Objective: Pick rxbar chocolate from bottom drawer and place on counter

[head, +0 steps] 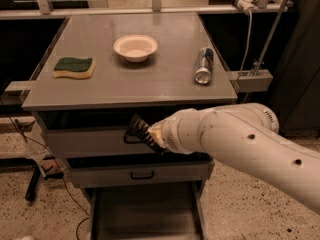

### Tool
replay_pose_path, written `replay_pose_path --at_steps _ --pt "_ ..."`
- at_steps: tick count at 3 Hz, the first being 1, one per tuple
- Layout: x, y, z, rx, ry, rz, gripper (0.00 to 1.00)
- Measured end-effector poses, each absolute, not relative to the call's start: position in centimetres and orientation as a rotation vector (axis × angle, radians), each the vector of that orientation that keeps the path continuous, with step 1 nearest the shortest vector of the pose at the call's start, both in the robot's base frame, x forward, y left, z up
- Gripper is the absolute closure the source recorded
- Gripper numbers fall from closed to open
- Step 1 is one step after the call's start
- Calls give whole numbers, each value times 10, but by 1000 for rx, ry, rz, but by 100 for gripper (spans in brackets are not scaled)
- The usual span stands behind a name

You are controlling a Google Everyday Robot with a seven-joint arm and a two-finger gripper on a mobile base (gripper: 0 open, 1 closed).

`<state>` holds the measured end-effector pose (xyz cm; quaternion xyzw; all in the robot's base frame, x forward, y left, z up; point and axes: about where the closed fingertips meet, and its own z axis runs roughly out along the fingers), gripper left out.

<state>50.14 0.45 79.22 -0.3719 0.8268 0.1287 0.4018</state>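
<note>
Bottom drawer [142, 215] stood pulled out at lower centre, ready for reaching in. I spotted no rxbar chocolate on its floor. Claw [139, 130] hovered mid-frame before the upper drawer front. Open or closed, I could not tell; the dark bar might sit in it. Beyond lay the worktop [125, 84]. The can [204, 65] lettering was unreadable.

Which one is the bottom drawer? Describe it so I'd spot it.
Find the grey counter holding a bowl, sponge and can; the robot's claw is at the top drawer beneath it. The bottom drawer sits lowest, and unlike the two shallow drawers above, it is pulled out, showing a wide grey tray.
</note>
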Motion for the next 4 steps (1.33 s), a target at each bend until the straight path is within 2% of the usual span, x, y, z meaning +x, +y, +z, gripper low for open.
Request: replay_pose_path --at_steps 4 --pt "551 -2 874 -1013 2018 218 100"
